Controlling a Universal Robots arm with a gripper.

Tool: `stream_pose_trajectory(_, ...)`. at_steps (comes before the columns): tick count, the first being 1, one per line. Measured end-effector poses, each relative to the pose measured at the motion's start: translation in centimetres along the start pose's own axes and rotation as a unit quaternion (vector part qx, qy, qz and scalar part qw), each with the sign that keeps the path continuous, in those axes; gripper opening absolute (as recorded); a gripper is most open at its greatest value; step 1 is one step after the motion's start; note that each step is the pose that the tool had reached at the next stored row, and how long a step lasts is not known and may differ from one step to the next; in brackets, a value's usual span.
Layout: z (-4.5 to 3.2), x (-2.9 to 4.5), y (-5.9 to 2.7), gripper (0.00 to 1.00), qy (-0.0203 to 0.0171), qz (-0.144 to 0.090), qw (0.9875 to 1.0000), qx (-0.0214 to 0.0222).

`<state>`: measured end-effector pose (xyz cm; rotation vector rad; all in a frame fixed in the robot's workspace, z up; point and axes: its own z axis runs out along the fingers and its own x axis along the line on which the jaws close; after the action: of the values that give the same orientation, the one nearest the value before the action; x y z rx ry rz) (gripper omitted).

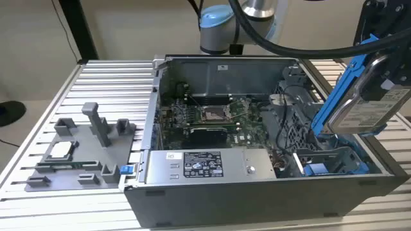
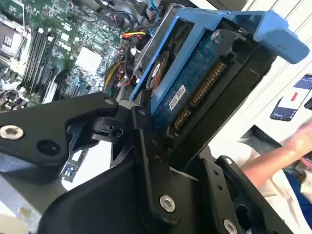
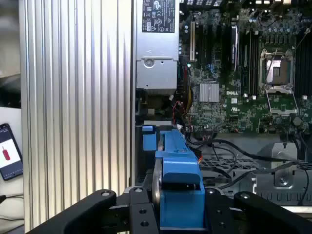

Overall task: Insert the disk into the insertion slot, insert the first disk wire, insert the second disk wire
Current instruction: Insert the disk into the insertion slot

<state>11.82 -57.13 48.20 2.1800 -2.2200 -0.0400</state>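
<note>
My gripper (image 1: 385, 67) is shut on the disk (image 1: 363, 108), a silver-grey drive with a white label in a bright blue carrier bracket (image 1: 339, 91). The disk hangs tilted above the case's right front corner in the exterior view. Below it lies the insertion slot (image 1: 330, 161), a grey metal bay with blue rails and tabs. In both wrist views the black fingers (image 3: 139, 212) clamp the blue carrier (image 3: 178, 183) from both sides. The disk's connector edge (image 2: 204, 85) faces outward. Black and coloured wires (image 3: 229, 146) lie beside the slot; I cannot tell which are the disk wires.
The open PC case (image 1: 257, 197) holds a green motherboard (image 1: 212, 115) and a grey labelled power-supply box (image 1: 205, 166) at its front. A grey fixture (image 1: 83, 149) with upright posts stands on the slatted table at the exterior view's left. A person's hand (image 2: 297, 144) and a phone (image 3: 7, 152) are nearby.
</note>
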Motion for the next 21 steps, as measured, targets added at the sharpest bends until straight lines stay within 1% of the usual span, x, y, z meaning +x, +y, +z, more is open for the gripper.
stream_pose_trajectory(9,0.0,0.0,0.0,0.0,0.0,0.0,1.0,0.0)
stream_pose_trajectory(13,0.02,0.05,-0.16,0.0,0.0001,0.0,1.0,0.0)
stream_pose_trajectory(21,0.24,0.87,-0.21,0.0,0.0,0.0,1.0,0.0)
